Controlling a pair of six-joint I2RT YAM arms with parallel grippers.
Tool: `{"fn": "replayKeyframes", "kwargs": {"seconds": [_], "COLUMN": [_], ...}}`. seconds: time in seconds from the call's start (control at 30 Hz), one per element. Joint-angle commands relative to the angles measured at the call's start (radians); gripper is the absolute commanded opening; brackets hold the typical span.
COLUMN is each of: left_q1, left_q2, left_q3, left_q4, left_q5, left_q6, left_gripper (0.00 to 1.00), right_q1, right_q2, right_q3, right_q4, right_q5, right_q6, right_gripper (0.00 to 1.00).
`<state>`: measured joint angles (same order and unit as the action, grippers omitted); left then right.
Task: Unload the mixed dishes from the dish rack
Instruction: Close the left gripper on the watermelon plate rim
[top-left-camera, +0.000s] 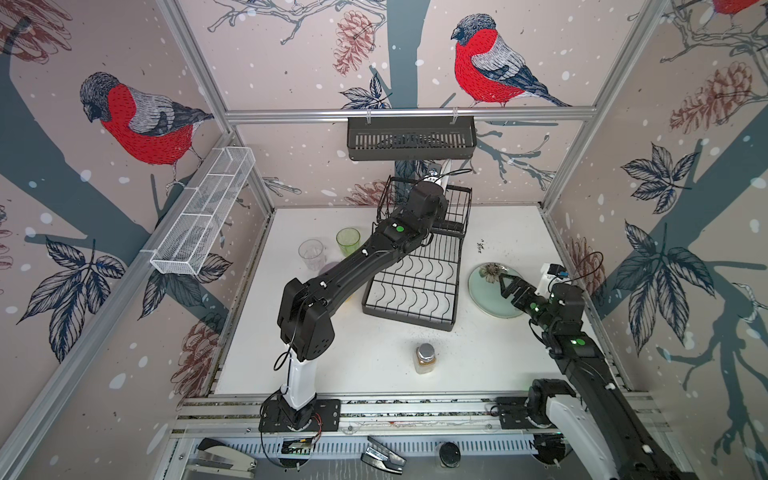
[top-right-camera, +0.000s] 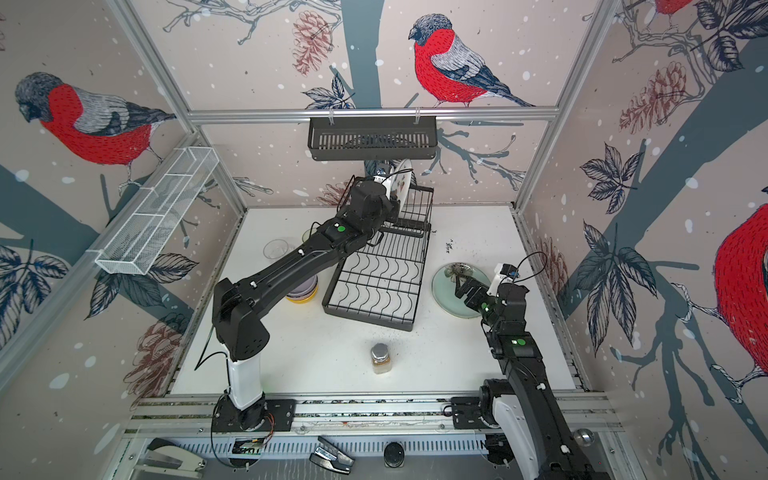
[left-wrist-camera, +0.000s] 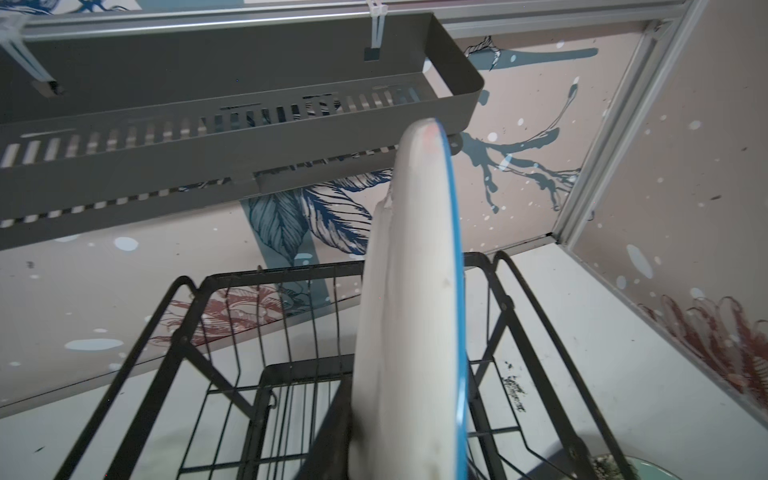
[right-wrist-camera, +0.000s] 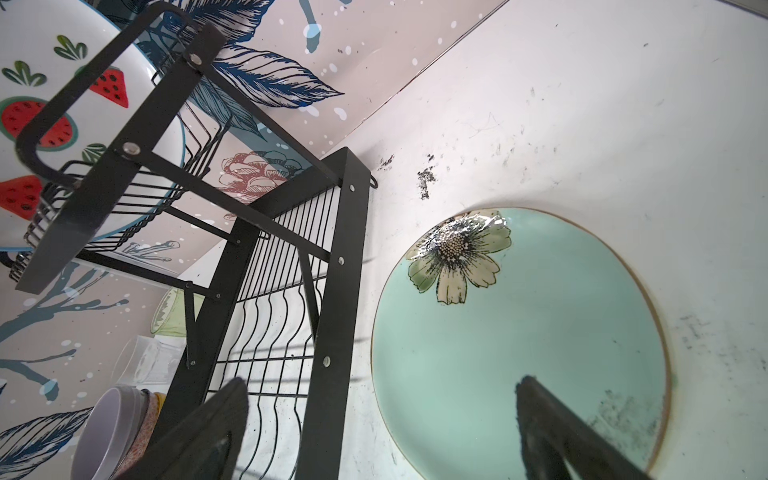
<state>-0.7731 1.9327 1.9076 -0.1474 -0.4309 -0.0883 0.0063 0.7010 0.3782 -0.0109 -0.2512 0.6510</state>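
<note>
I cannot tell if my left gripper (top-right-camera: 391, 192) pinches the rim of the white watermelon-print ceramic plate (left-wrist-camera: 409, 311) ahead, likely slick, breakable.

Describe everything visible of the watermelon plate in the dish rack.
The watermelon plate is white and glossy, ceramic-looking, printed with red watermelon slices and green leaves, with a thin blue rim. It stands on edge, nearly upright, in the raised slotted tier of the black wire dish rack, held by its wires. The left arm reaches it; contact is hidden.
</note>
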Motion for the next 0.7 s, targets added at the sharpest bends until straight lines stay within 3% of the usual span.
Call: {"fn": "replayKeyframes", "kwargs": {"seconds": [0.0, 0.33, 0.53, 0.67], "left_q1": [0.005, 0.005, 0.005, 0.005], "left_q2": [0.003, 0.008, -0.006, -0.008], "left_q3": [0.018, 0.025, 0.018, 0.016], "left_q4": [0.019, 0.027, 0.057, 0.076], "left_q5": [-0.025, -0.054, -0.046, -0.033], "left_q6": [-0.02, -0.01, -0.005, -0.001], "left_gripper": [0.22, 0.19, 0.0, 0.0], "right_q1": [0.0, 0.001, 0.0, 0.0], "right_q2": [-0.006, 0.003, 0.022, 0.027], "right_q3": [-0.011, 0.004, 0.016, 0.019], "right_q4": [0.018, 0.022, 0.022, 0.017], "right_q5": [0.005, 0.0, 0.003, 0.006], "right_q6": [-0.013, -0.017, -0.019, -0.022], "right_gripper": [1.0, 1.0, 1.0, 1.0]}}
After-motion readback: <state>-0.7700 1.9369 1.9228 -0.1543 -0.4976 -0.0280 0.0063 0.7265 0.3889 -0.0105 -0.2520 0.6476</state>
